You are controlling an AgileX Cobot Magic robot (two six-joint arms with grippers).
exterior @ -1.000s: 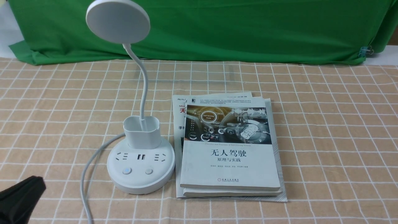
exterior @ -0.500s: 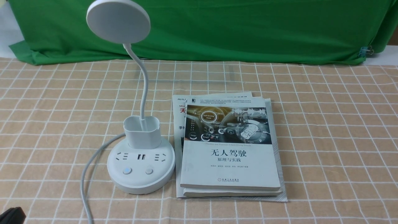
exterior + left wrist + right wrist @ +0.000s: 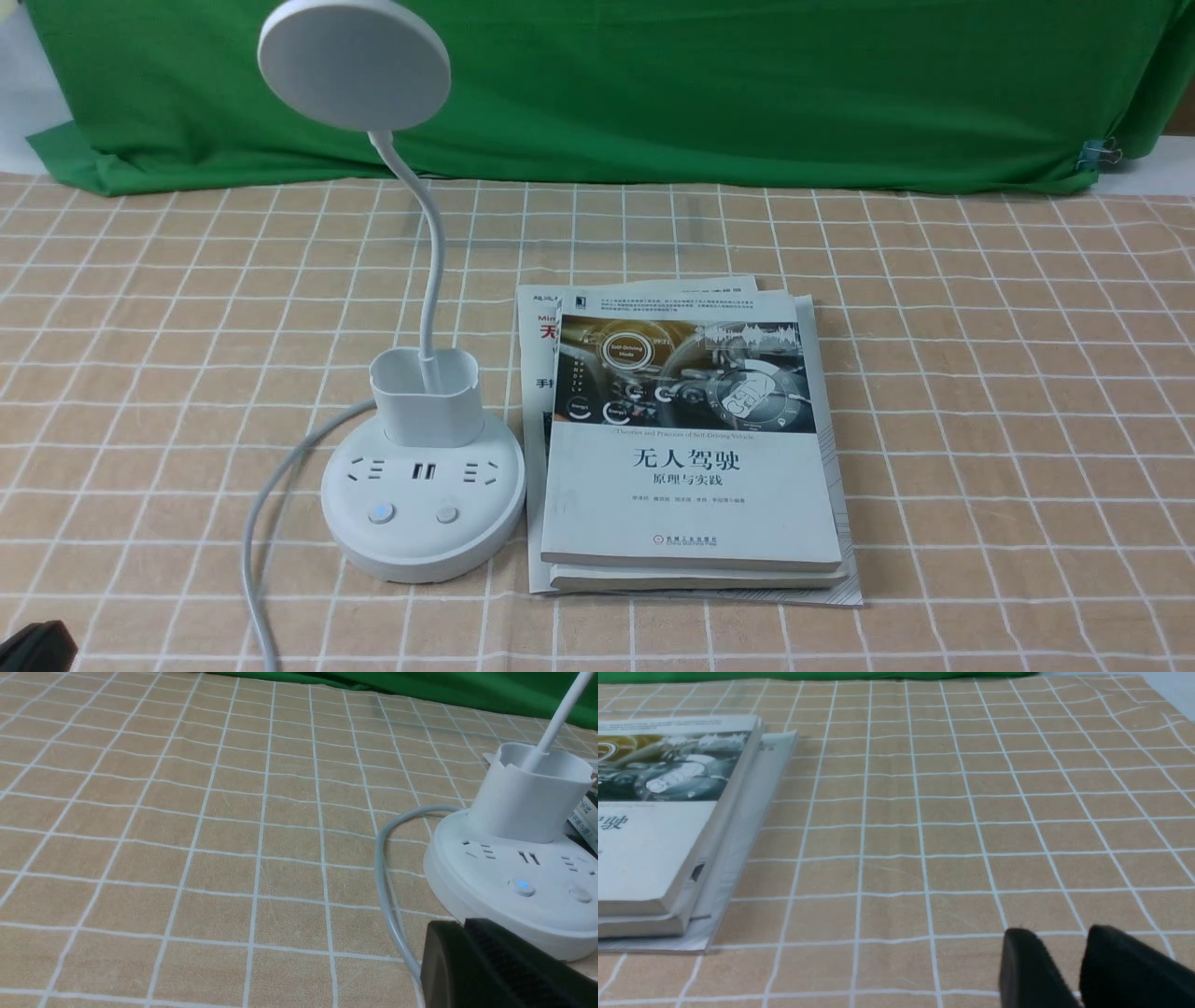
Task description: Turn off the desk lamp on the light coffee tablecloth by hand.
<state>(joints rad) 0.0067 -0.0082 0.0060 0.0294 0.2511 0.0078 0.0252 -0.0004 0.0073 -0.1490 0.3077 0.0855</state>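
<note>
The white desk lamp (image 3: 423, 504) stands on the light coffee tablecloth (image 3: 934, 373), left of centre. Its disc head (image 3: 355, 63) is raised on the thin neck above the small cup (image 3: 427, 397). The left button (image 3: 380, 512) glows blue and the right button (image 3: 447, 513) is unlit. My left gripper (image 3: 33, 646) is only a black tip at the bottom left corner, well away from the base. In the left wrist view the left gripper (image 3: 462, 926) has its jaws together, close to the lamp base (image 3: 509, 891). My right gripper (image 3: 1064, 942) is slightly open and empty over bare cloth.
A stack of books (image 3: 691, 448) lies right beside the lamp base, also in the right wrist view (image 3: 668, 812). The white cord (image 3: 257, 523) curves from the base toward the front edge. A green backdrop cloth (image 3: 747, 84) hangs behind.
My left gripper has drawn back down and left, from a large black shape at the left edge to a small tip in the corner. The lamp and books have not moved.
</note>
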